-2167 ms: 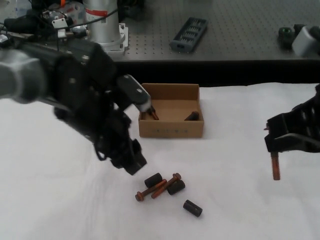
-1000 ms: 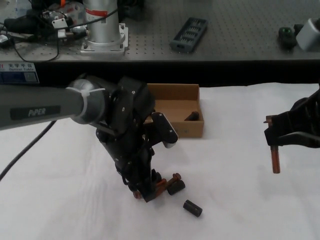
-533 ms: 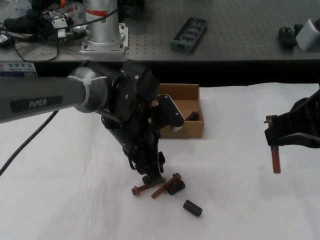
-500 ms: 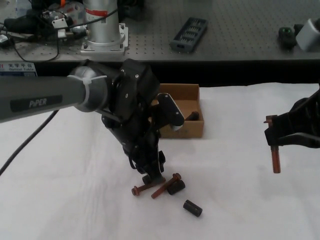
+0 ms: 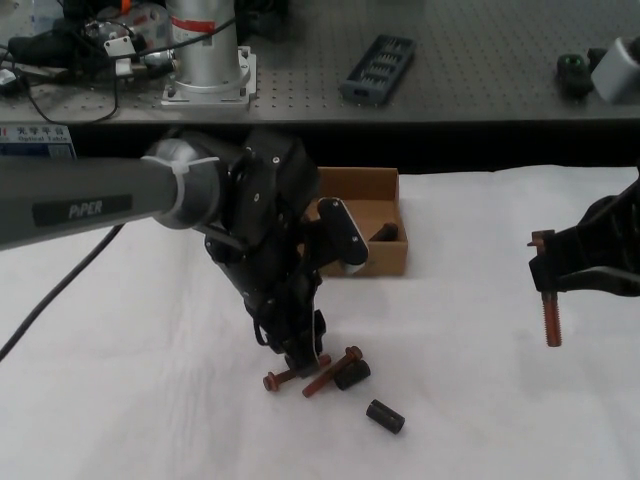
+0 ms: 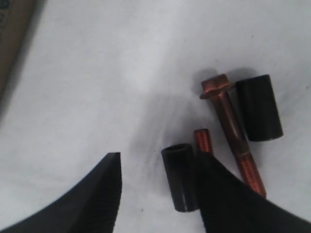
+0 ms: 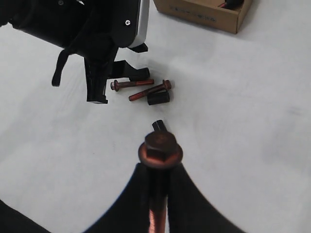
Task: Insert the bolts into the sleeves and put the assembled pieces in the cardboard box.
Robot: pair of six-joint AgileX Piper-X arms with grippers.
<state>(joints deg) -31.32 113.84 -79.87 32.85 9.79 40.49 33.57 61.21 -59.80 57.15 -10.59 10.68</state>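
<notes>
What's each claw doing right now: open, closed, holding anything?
Left claw: open, straddling a black sleeve, not clamped on it.
Right claw: closed on a bolt that hangs head up.

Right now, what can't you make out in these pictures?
- High view: the left arm covers part of the cardboard box, so its contents are unclear.
- Left wrist view: a finger hides the head of one bolt.
- Right wrist view: the held bolt partly hides a sleeve.

Cardboard box (image 5: 385, 258) behind loose bolts (image 5: 327, 374); lone sleeve (image 5: 385, 416) before them; held bolt (image 5: 551, 320) far right.
</notes>
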